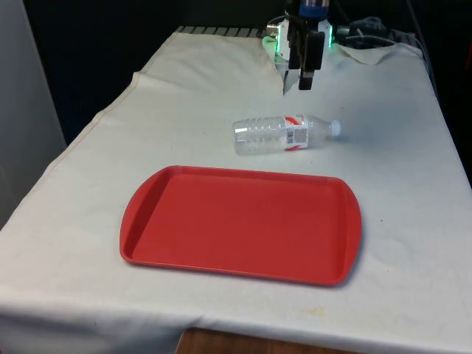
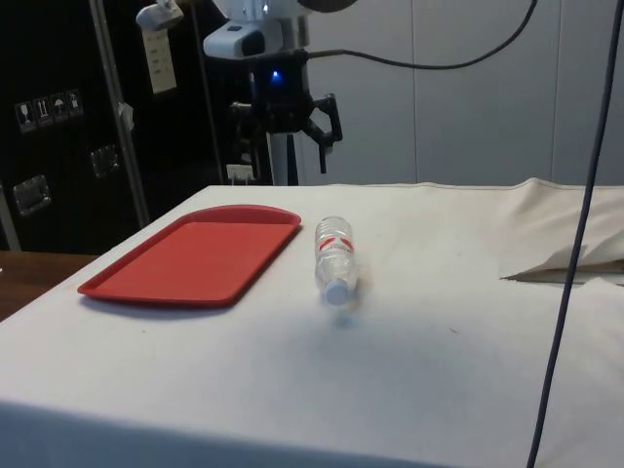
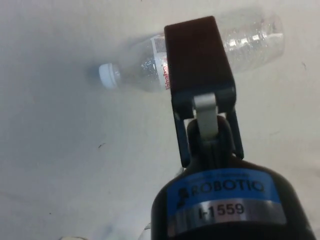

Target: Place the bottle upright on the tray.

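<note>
Nothing of the task had yet been done: the bottle (image 1: pixel 286 134) was seen lying on its side on the cloth just beyond the tray (image 1: pixel 240 223), its long axis parallel to the tray's far edge and its cap towards the front view's right, while the gripper (image 2: pixel 285 124) was held above it, fingers spread and empty.
</note>
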